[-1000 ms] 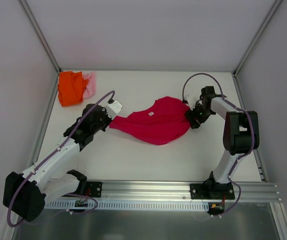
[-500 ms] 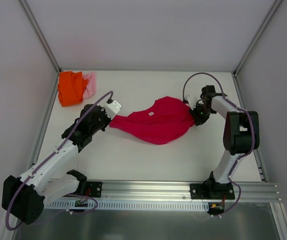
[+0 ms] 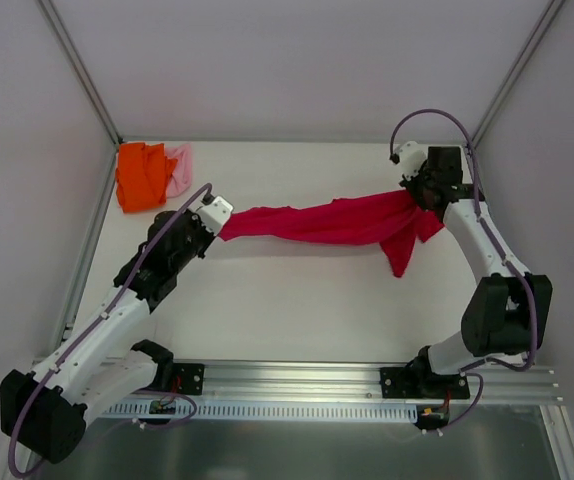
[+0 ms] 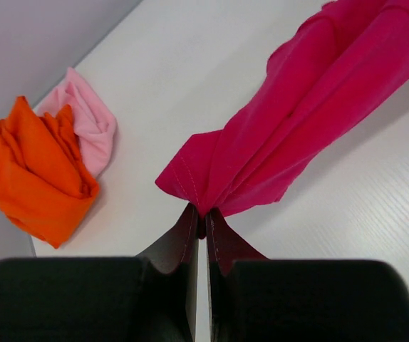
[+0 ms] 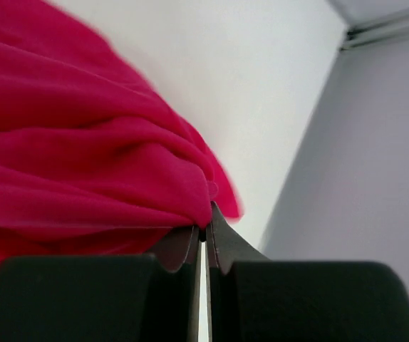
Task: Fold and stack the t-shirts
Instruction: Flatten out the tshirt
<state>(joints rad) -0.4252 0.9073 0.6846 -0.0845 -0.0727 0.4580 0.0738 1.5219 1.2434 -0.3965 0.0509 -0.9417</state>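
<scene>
The crimson-red t-shirt [image 3: 317,220] hangs stretched in a band between both arms above the table. My left gripper [image 3: 222,225] is shut on its left end; the left wrist view shows the cloth [image 4: 290,121] pinched at the gripper's tips [image 4: 203,221]. My right gripper [image 3: 414,198] is shut on the right end, with a flap drooping below it [image 3: 399,250]. The right wrist view shows the red cloth [image 5: 83,164] bunched at that gripper's tips [image 5: 204,231]. The orange t-shirt [image 3: 140,176] and pale pink t-shirt [image 3: 179,168] lie crumpled together at the back left corner.
White walls and metal corner posts [image 3: 85,75] enclose the white table [image 3: 297,310]. The right wall [image 5: 375,185] stands close to my right gripper. The arms' mounting rail [image 3: 297,380] runs along the near edge.
My right gripper closed on the red t-shirt's right end and rose toward the back right. The shirt left the table and pulled into a stretched band. My left gripper shifted slightly up.
</scene>
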